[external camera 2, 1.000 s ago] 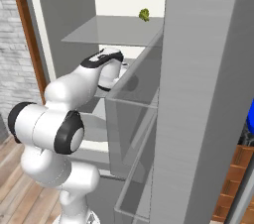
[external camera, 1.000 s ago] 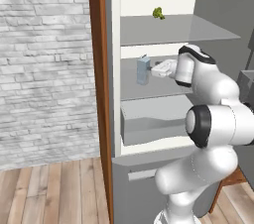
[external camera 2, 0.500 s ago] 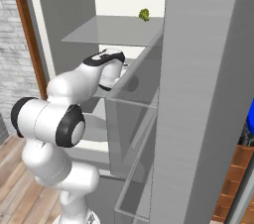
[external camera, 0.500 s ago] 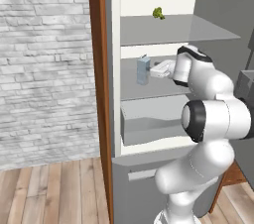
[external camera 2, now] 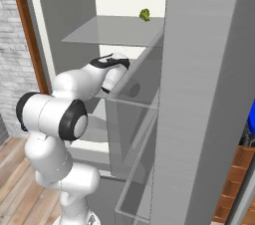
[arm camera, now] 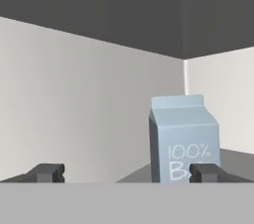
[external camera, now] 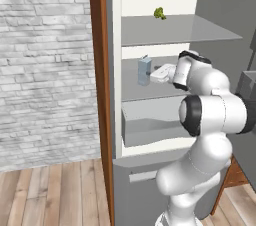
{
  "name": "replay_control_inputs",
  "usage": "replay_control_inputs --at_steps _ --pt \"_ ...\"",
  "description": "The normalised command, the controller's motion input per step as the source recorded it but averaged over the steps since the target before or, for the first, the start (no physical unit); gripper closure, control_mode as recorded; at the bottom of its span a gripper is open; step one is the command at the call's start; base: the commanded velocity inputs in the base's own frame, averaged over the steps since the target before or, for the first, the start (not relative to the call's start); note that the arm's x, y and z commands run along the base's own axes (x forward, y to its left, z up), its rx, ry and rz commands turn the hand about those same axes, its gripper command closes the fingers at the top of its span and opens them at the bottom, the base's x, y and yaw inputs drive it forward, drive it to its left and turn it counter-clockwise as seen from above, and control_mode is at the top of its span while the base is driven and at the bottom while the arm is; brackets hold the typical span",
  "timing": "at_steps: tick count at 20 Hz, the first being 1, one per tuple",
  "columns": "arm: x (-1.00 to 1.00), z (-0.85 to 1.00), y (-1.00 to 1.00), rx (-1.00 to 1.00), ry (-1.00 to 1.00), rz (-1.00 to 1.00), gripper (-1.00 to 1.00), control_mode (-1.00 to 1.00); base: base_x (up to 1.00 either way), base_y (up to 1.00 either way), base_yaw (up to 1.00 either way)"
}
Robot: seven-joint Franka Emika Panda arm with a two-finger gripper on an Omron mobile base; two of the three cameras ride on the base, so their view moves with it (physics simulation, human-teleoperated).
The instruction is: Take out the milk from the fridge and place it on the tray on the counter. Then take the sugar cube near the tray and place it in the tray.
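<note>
- Fridge [external camera: 150,135]: door open, interior exposed; a small green item [external camera: 159,13] sits on the upper shelf.
- Task progress: early. The milk is not yet taken out; tray placement and the sugar cube step are judged outstanding.
- Milk [arm camera: 182,139]: upright on the middle shelf [external camera: 150,90], near the left inner wall.
- Gripper [arm camera: 126,173]: jaws fully spread, empty, touching nothing. The carton stands ahead, nearer one fingertip [arm camera: 203,172], not centred between the tips.
</note>
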Motion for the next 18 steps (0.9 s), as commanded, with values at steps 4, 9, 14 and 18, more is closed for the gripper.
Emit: replay_control_inputs --at_steps 4,9,14,18 --pt "0.18 -0.06 0.0 0.0 -0.03 0.0 -1.0 -1.0 0.0 0.0 0.0" --pt "0.17 0.0 0.0 0.0 -0.02 0.0 -1.0 -1.0 0.0 0.0 0.0" --pt "0.17 0.0 -0.17 0.04 0.0 0.04 -1.0 -1.0 0.0 0.0 0.0" --pt "0.16 0.0 -0.12 0.02 0.0 0.06 -1.0 -1.0 0.0 0.0 0.0"
